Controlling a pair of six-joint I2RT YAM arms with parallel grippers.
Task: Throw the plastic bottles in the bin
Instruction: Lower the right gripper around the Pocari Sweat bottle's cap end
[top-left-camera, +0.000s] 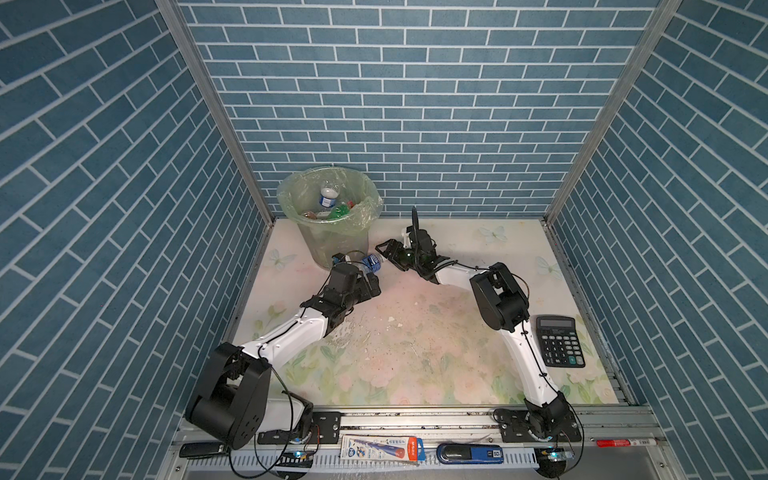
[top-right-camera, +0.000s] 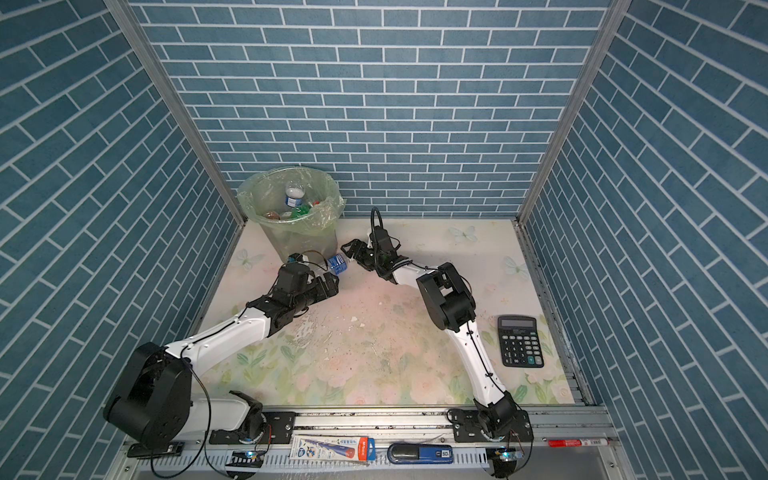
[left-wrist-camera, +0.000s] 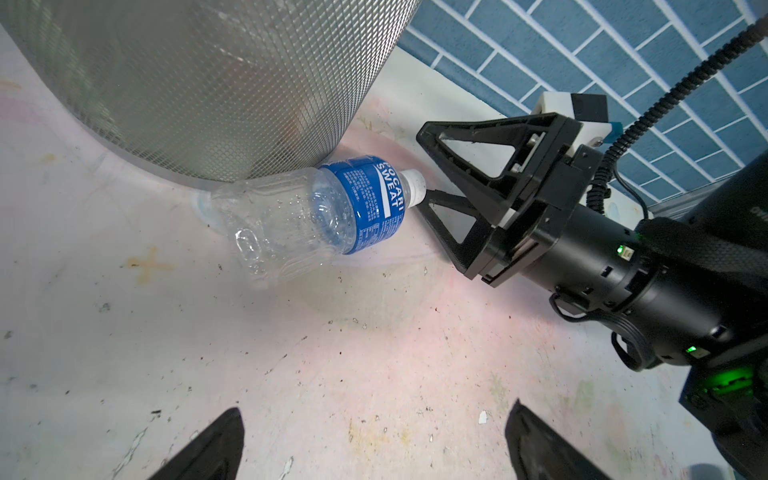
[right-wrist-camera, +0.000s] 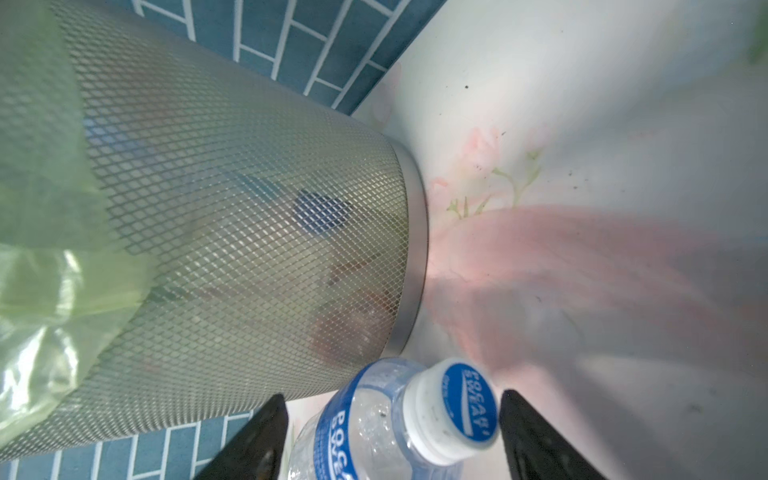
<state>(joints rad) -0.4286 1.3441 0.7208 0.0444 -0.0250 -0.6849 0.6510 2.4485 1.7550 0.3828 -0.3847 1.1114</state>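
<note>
Black fingers (right-wrist-camera: 257, 436) of the right gripper (right-wrist-camera: 390, 398) are standing apart on either side of the blue-and-white cap (right-wrist-camera: 453, 411) of a clear blue-labelled bottle (left-wrist-camera: 332, 208), not clamping it; that bottle is lying on its side on the table (left-wrist-camera: 374, 332), its base against the foot of the bin (left-wrist-camera: 208, 83); the left gripper (left-wrist-camera: 374, 409) is hanging near the bin with fingers spread wide, holding nothing; other bottles (top-left-camera: 328, 198) are resting inside the bin; a black calculator (top-left-camera: 559, 340) is lying well apart from the bin.
</note>
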